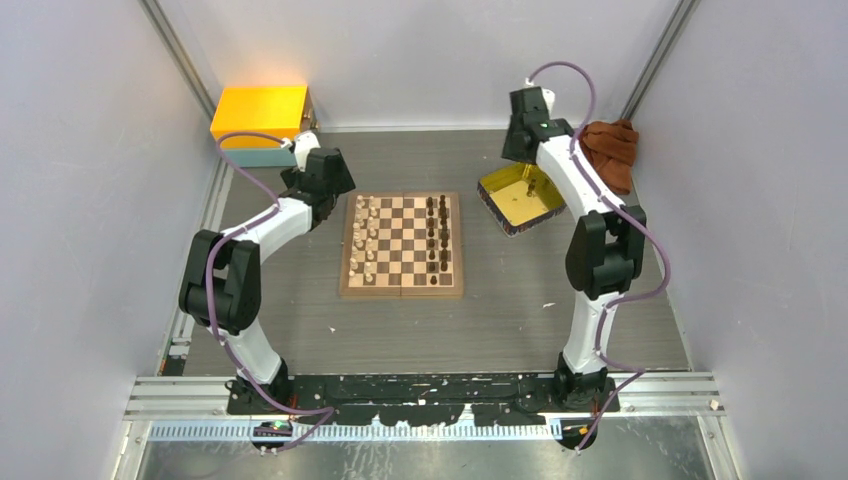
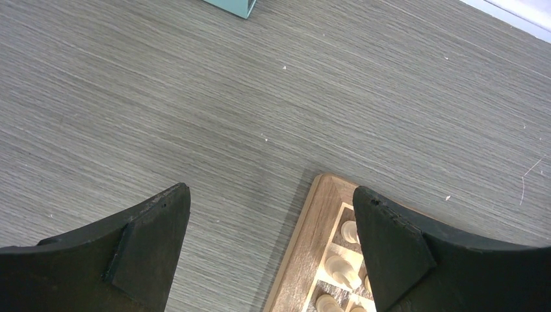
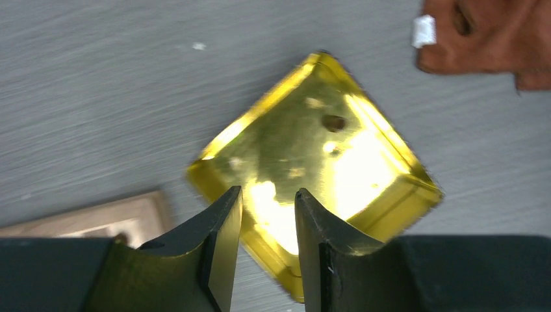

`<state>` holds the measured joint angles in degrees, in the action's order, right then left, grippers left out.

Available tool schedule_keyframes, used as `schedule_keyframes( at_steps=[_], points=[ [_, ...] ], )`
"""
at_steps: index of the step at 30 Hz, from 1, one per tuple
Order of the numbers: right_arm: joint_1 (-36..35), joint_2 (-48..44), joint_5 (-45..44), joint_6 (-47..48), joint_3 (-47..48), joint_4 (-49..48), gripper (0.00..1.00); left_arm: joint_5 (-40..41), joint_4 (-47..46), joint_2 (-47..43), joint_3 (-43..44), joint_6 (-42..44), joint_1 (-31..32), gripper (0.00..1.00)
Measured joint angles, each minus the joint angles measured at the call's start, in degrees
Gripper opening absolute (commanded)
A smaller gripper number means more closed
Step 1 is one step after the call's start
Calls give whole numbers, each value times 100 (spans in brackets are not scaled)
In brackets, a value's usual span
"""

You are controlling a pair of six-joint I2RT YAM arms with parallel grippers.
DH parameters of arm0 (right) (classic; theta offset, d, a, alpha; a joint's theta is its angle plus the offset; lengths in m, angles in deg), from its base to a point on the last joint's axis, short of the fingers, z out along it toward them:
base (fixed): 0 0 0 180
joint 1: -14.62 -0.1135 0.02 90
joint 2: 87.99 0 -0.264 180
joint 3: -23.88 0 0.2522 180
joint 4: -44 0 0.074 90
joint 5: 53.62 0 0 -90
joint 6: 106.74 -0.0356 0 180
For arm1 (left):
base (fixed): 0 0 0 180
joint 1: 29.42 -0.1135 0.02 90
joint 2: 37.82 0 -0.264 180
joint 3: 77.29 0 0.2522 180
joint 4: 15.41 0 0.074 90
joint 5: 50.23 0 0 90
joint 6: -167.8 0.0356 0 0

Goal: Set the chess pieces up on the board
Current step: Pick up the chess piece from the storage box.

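While the left gripper (image 2: 269,192) hangs wide and empty over the table (image 2: 195,97) off the board (image 1: 403,291), cream pieces (image 1: 367,240) line its left files and dark pieces (image 1: 437,235) its right. Beyond it, the right gripper (image 3: 268,192), jaws narrowly parted and empty, hovers over the tray (image 3: 260,107), where a lone piece (image 3: 333,122) lies. Fetching it looks to be the step in hand, which calls for descending, straddling it and closing.

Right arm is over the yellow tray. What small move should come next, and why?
Probably ease the right gripper forward until it is above the dark piece in the yellow tray, then descend. Its jaws stand open and empty, and that piece lies ahead of them, not between them.
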<state>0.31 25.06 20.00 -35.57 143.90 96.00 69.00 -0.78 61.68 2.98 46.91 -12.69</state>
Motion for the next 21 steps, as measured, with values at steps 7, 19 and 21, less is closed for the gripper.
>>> schedule_keyframes(
  at_steps=[7, 19, 21],
  points=[
    [629, 114, -87, -177, -485, 87, 41, -24, 0, 0, 0, -11, 0, 95],
    [914, 756, 92, -389, -479, 9, 41, -37, 0, 0, 0, -9, 0, 95],
    [944, 855, 109, -393, -479, -20, 41, -37, 2, 0, 0, -7, 0, 95]
  ],
)
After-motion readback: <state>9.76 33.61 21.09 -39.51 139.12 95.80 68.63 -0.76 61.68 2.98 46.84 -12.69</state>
